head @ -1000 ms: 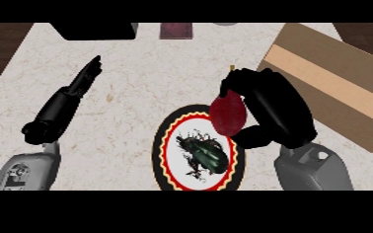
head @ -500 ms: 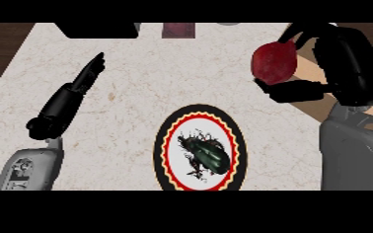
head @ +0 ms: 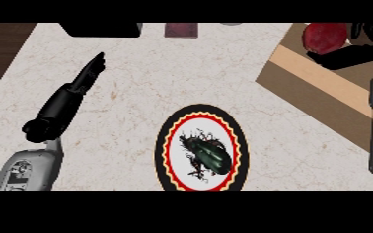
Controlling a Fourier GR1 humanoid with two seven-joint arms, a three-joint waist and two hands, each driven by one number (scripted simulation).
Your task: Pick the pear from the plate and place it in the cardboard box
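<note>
Head view: I log red pear [head: 325,35] grasped in right hand [head: 348,57] over cardboard box [head: 320,86]; plate [head: 169,143] vacated; release pending; left hand [head: 73,91] relaxed.

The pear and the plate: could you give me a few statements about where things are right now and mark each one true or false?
1. The pear lies on the plate. False: it is up at the far right, over the cardboard box.
2. The right hand is beside the pear, over the box. True.
3. The plate has a beetle picture in its middle and nothing on it. True.
4. The left hand is curled round the plate's rim. False: its fingers are straight and it rests over the counter, apart from the plate.
5. The box sits at the counter's left side. False: it is at the right.
</note>
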